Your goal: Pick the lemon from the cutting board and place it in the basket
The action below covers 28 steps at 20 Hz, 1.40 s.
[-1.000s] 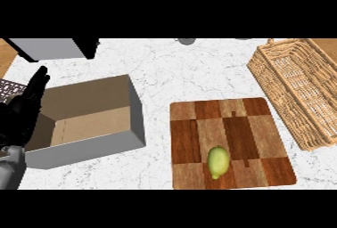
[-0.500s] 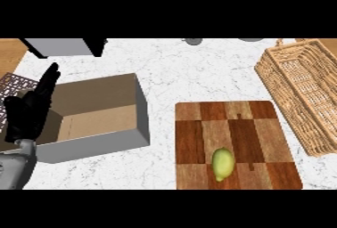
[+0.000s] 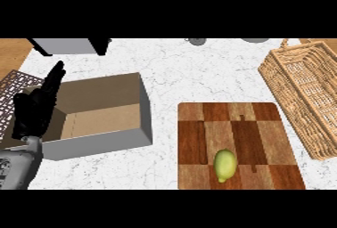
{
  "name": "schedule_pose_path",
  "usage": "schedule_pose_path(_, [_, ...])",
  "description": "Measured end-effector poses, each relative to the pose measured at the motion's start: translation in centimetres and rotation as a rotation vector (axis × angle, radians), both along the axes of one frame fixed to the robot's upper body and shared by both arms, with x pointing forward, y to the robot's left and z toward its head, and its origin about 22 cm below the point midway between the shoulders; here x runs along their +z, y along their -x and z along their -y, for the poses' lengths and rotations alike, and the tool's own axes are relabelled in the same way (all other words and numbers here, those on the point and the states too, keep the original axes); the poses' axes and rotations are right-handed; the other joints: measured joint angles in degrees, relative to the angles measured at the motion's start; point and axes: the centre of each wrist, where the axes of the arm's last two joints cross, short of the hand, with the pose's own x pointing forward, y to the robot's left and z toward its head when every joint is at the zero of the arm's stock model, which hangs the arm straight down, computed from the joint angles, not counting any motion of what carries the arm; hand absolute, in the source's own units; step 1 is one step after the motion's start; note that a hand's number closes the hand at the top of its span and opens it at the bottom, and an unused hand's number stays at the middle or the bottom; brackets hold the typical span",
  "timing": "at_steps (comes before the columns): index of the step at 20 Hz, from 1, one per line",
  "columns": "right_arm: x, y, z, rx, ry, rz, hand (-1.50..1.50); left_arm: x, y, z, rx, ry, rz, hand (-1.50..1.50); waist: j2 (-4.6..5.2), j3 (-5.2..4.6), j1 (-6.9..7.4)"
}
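A yellow-green lemon (image 3: 225,164) lies on the near part of the wooden cutting board (image 3: 253,129), right of centre. The wicker basket (image 3: 302,89) stands at the far right, beyond the board's right edge. My left hand (image 3: 36,109) rests at the left edge with straight fingers pointing up, holding nothing, far from the lemon. My right hand does not show.
An open cardboard box (image 3: 99,116) sits left of the board, next to my left hand. A dark perforated mat (image 3: 14,82) lies at the far left. A grey appliance (image 3: 69,44) and small round objects (image 3: 196,41) stand along the back edge.
The view has shifted, so box, board and basket sit further right in the picture, board and basket also slightly lower. My left hand shows a little further right, still open.
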Motion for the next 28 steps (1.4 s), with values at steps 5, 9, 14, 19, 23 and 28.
schedule_pose_path(5, [-1.3, -1.8, -1.2, -0.002, -0.001, -0.004, -1.5, 0.1, -0.2, 0.0, -0.015, 0.007, -0.005, 0.0, 0.07, 0.01, 0.19])
schedule_pose_path(9, [-1.6, -3.5, -1.5, -0.005, 0.005, -0.003, -1.5, 0.0, -0.2, 0.2, -0.013, -0.003, -0.007, 0.0, 0.0, 0.05, 0.26])
schedule_pose_path(14, [-2.5, -5.5, -2.5, -0.001, 0.007, -0.001, -1.5, 0.1, -0.5, 0.2, -0.008, -0.006, -0.016, 0.0, 0.01, 0.04, 0.28])
schedule_pose_path(19, [-2.6, -6.9, -3.5, 0.001, 0.011, -0.006, -1.5, 0.3, -0.4, 0.3, -0.01, 0.004, -0.024, 0.0, 0.04, -0.1, 0.3])
schedule_pose_path(23, [-3.0, -8.1, -3.5, -0.003, 0.016, -0.016, -1.5, 0.2, -0.3, 0.3, -0.01, 0.004, -0.02, 0.0, 0.01, -0.03, 0.27])
schedule_pose_path(28, [-3.5, -8.8, -4.0, -0.011, 0.02, -0.054, -1.5, 0.0, -0.2, 0.3, -0.012, 0.011, -0.014, 0.0, -0.04, 0.03, 0.17])
